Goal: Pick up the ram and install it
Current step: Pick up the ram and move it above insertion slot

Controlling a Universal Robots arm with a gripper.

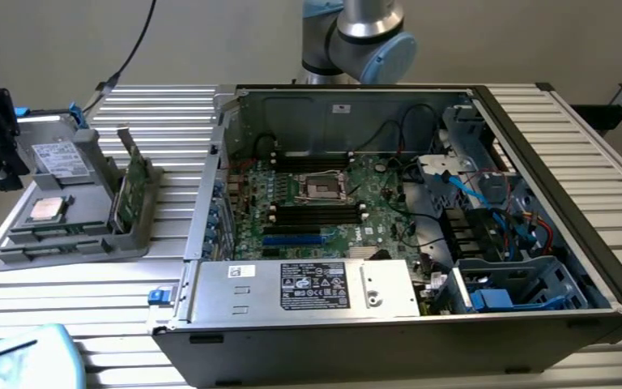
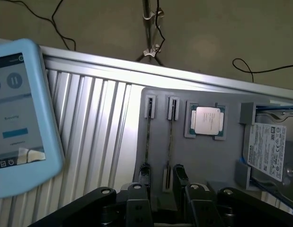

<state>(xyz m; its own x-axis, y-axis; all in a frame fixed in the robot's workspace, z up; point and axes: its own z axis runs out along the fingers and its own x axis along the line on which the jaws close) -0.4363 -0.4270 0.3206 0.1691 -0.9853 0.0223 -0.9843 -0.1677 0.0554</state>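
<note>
Claw (image 2: 162, 182) state: my two black fingers (image 2: 180, 176) stand apart with nothing between them, and they are not touching the ram. The ram (image 2: 170, 142) sits on its long edge in a slot of the gray tray (image 2: 217, 163), just beside the square silver processor (image 2: 206, 121). In the wrist view it reads as a thin dark line seen edge-on, with a gray clip at its far end. A second stick (image 2: 147, 139) lies parallel in the next slot, on the side toward the blue-cased tablet (image 2: 18, 118). In the exterior view the ram is a low, narrow greenish strip at the tray's near end; I cannot make out its chips. A taller green board (image 1: 129, 190) stands on edge along the tray side nearest the open computer case (image 1: 570, 243). Tray and case rest on the slatted metal surface (image 1: 84, 300).
</note>
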